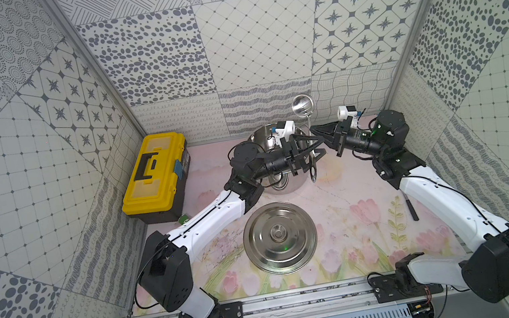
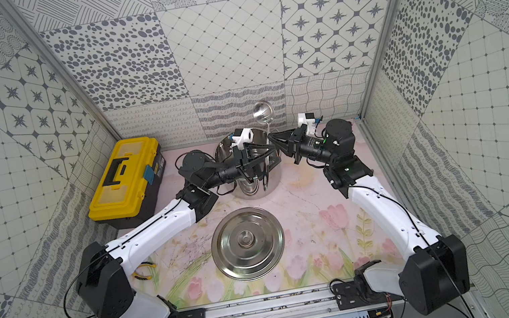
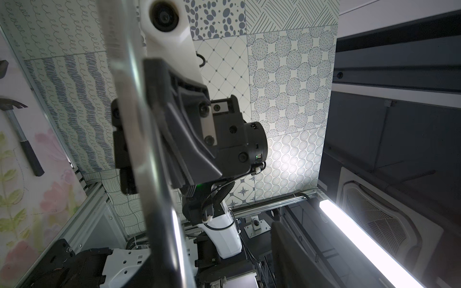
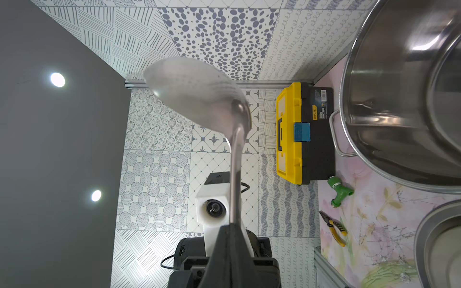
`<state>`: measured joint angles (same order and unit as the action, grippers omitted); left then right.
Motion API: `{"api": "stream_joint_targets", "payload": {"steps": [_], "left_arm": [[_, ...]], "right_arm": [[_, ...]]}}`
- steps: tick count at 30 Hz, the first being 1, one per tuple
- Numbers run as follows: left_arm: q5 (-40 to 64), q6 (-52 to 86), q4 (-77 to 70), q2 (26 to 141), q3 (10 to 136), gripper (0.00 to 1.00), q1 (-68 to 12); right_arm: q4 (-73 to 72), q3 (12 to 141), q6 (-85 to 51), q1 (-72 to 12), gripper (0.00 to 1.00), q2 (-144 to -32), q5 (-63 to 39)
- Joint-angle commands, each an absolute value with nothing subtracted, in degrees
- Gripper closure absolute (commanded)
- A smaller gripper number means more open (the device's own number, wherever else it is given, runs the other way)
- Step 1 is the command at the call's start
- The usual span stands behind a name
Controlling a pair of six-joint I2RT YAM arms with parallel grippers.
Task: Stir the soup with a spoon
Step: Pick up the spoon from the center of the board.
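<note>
Spoon [image 1: 304, 106], a shiny steel ladle with a long thin handle, stands bowl-up beside the round steel pot [image 1: 253, 138], clamped by the right pincer [image 1: 313, 130]. Left pincer [image 1: 317, 146] gapes around its lower handle. Likely light, stiff, slippery: grip mid-handle firmly.

A lab robot cell: printed patterned walls [image 1: 260, 42] on an aluminium frame [image 1: 87, 58], floral mat [image 1: 340, 194], two arms [image 1: 207, 217] bolted to a rail [image 1: 306, 299], with toolbox [image 1: 153, 174] and pot [image 1: 292, 183] as props.
</note>
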<state>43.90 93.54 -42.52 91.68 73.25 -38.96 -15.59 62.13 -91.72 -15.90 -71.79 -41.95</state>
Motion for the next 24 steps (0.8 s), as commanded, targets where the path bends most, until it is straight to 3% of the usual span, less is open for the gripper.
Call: {"api": "stream_joint_targets", "payload": {"steps": [1,11,24], "left_arm": [[46.7,95.3,-48.3,90.5,73.5,0.49,-38.8],[44.8,98.6,-52.3,89.1,70.1,0.54,-36.1],[52.0,100.4,-50.6,90.1,73.7,0.59,-34.9]], "right_arm": [[-26.7,61.5,-97.3,-16.3,1.00,-72.7,-43.2],[-30.8,63.0,-100.9,-16.3,1.00,-73.4,-46.8],[-31.1,64.6,-100.6,-18.2,1.00,-74.4,-48.4]]}}
